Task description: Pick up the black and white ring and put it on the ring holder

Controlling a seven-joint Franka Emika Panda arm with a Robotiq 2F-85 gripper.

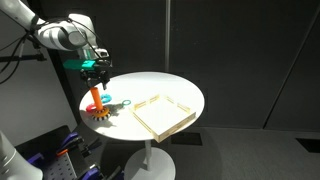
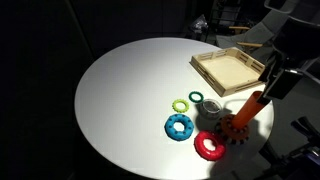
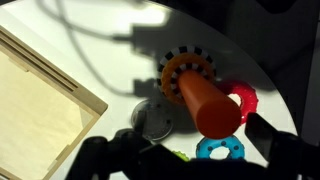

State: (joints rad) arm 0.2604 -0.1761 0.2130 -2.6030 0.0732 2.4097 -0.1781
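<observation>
The teal ring (image 2: 197, 97) lies flat on the white table between the green ring (image 2: 181, 105) and a grey disc (image 2: 211, 111). I cannot make it out in the wrist view. The ring holder is an orange peg (image 2: 250, 108) on a round patterned base (image 2: 237, 128). It also shows in an exterior view (image 1: 93, 97) and in the wrist view (image 3: 205, 100). My gripper (image 1: 95, 68) hovers just above the peg top (image 2: 275, 80). In the wrist view its fingers (image 3: 185, 148) are spread wide and empty.
A blue ring (image 2: 181, 127) (image 3: 220, 148) and a red ring (image 2: 209, 147) (image 3: 243, 98) lie beside the holder's base. The grey disc (image 3: 155, 118) lies left of the peg. A shallow wooden tray (image 2: 228, 70) (image 1: 163, 113) (image 3: 40, 100) sits further along the table. The table edge is close to the holder.
</observation>
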